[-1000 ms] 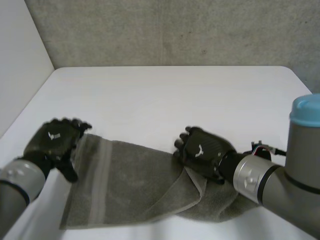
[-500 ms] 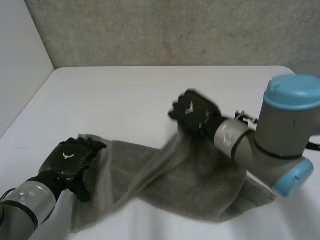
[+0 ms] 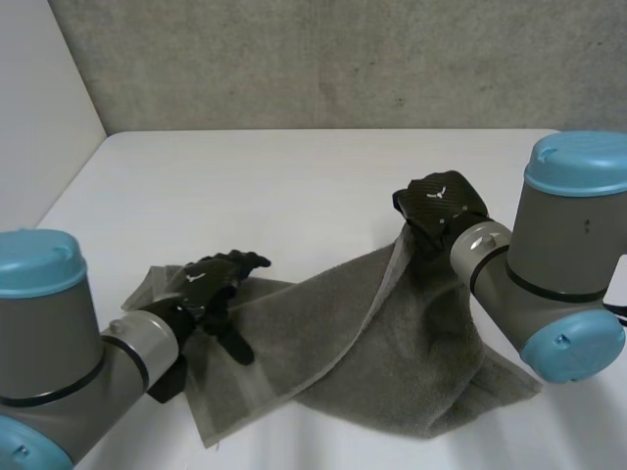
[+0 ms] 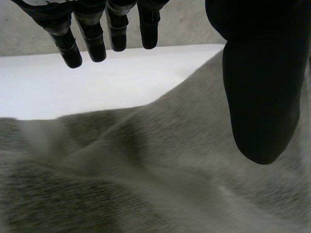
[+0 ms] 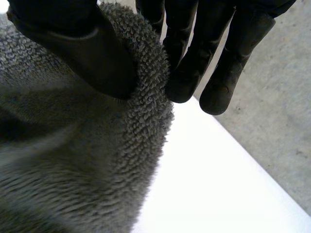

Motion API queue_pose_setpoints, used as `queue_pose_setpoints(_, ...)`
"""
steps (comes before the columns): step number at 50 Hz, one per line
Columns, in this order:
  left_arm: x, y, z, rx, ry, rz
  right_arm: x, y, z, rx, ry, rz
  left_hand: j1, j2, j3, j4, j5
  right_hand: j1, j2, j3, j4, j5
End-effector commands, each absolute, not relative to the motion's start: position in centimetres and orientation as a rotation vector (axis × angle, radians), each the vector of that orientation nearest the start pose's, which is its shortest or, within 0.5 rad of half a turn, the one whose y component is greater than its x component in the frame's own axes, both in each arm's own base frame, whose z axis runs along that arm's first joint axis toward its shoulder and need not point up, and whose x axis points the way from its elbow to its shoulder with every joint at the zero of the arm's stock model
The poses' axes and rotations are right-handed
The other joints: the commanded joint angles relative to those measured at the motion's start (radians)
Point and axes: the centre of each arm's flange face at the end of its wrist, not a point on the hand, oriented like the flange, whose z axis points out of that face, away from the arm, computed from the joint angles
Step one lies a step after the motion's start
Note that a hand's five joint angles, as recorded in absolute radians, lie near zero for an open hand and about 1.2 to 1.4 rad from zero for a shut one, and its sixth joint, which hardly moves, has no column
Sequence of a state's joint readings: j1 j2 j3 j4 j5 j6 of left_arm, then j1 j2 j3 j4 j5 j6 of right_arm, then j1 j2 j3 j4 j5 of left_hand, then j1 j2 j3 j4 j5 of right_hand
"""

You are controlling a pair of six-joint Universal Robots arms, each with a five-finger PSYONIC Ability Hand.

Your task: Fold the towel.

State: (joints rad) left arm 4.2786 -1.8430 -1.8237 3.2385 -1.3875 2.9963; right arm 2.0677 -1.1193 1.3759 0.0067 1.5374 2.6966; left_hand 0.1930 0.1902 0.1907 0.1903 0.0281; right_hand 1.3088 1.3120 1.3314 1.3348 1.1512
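Observation:
A grey towel point(image 3: 392, 362) lies rumpled across the near part of the white table point(image 3: 294, 186). My right hand point(image 3: 441, 208) holds one edge of it raised above the table on the right, and the cloth hangs down from the grip in a slanting fold. In the right wrist view the thumb point(image 5: 82, 46) and fingers point(image 5: 187, 63) pinch the towel's thick rim point(image 5: 146, 97). My left hand point(image 3: 208, 284) rests over the towel's left part, fingers straight. In the left wrist view its thumb point(image 4: 257, 97) and fingers hover just above the cloth point(image 4: 146, 170).
A grey concrete wall point(image 3: 343, 59) runs behind the table's far edge and a white wall point(image 3: 39, 117) closes the left side. Bare tabletop stretches beyond the towel toward the far edge.
My right hand has shut on the towel's edge and carried it up and away to the right. My left hand has moved right, onto the towel's left part.

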Motion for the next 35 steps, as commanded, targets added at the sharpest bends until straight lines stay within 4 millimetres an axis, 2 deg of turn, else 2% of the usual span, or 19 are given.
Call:
queue_pose_setpoints(1, -27.7, -19.6, 17.5, 0.562, 3.174, -1.827, 29.6, -26.4, 20.0, -1.152, 2.196, -1.829, 0.026, 0.029, 0.029, 0.029, 0.017, 0.087, 0.084, 0.065, 0.061, 0.071)
queue_pose_setpoints(6, -29.3, -18.8, 18.4, 0.572, 3.215, -1.869, 29.5, -26.1, 20.0, -1.153, 2.199, -1.822, 0.035, 0.038, 0.037, 0.038, 0.026, 0.087, 0.084, 0.065, 0.061, 0.071)
queue_pose_setpoints(11, -30.5, -18.1, 17.3, 0.562, 3.235, -1.817, 29.4, -26.1, 19.8, -1.152, 2.202, -1.817, 0.035, 0.038, 0.037, 0.038, 0.026, 0.087, 0.084, 0.065, 0.061, 0.071)
queue_pose_setpoints(13, -31.6, -16.6, 16.3, 0.632, 3.231, -1.772, 29.3, -26.0, 19.8, -1.149, 2.205, -1.815, 0.038, 0.041, 0.04, 0.041, 0.028, 0.087, 0.084, 0.065, 0.061, 0.071)
queue_pose_setpoints(14, -31.6, -16.6, 16.3, 0.633, 3.231, -1.772, 29.3, -26.0, 19.8, -1.149, 2.205, -1.815, 0.038, 0.041, 0.04, 0.041, 0.028, 0.087, 0.084, 0.065, 0.061, 0.071)
queue_pose_setpoints(16, -32.1, -15.3, 15.6, 0.675, 3.22, -1.732, 29.2, -25.9, 19.8, -1.145, 2.206, -1.812, 0.041, 0.044, 0.043, 0.044, 0.031, 0.087, 0.084, 0.065, 0.061, 0.071)
queue_pose_setpoints(22, -31.7, -14.3, 15.3, 0.686, 3.157, -1.725, 29.1, -25.7, 19.8, -1.148, 2.206, -1.807, 0.138, 0.141, 0.14, 0.141, 0.128, 0.087, 0.084, 0.065, 0.061, 0.071)
queue_pose_setpoints(24, -30.9, -14.0, 15.2, 0.693, 3.085, -1.705, 29.0, -25.6, 19.7, -1.147, 2.209, -1.805, 0.246, 0.249, 0.248, 0.249, 0.236, 0.087, 0.084, 0.065, 0.061, 0.071)
queue_pose_setpoints(29, -29.4, -13.3, 15.8, 0.754, 2.952, -1.725, 28.7, -25.8, 19.5, -1.138, 2.219, -1.809, 0.273, 0.276, 0.275, 0.276, 0.263, 0.087, 0.084, 0.065, 0.061, 0.071)
queue_pose_setpoints(35, -28.0, -12.7, 15.4, 0.823, 2.826, -1.724, 28.7, -25.8, 19.5, -1.138, 2.216, -1.811, 0.282, 0.285, 0.284, 0.284, 0.272, 0.087, 0.084, 0.065, 0.061, 0.071)
